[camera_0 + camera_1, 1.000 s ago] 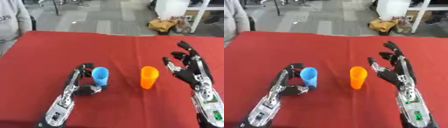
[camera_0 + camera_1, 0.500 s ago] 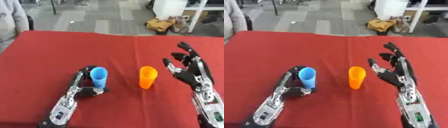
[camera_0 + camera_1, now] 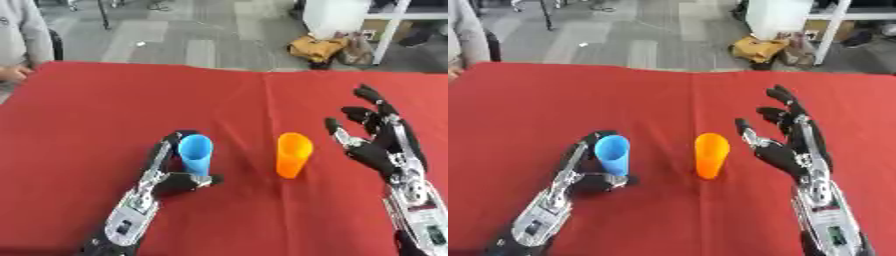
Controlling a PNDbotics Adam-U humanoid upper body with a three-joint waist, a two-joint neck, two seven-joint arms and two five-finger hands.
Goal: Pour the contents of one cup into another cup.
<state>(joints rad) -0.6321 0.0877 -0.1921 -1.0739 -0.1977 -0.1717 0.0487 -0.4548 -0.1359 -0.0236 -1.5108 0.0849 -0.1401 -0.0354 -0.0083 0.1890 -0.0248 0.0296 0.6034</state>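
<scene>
Since a second ago my left hand [image 3: 166, 175] has kept its fingers curled low around the blue cup [image 3: 195, 154], light thin plastic that could buckle, while my right hand [image 3: 378, 148] hangs open beside the orange cup [image 3: 292, 154] mid-counter [image 3: 105, 105].
</scene>
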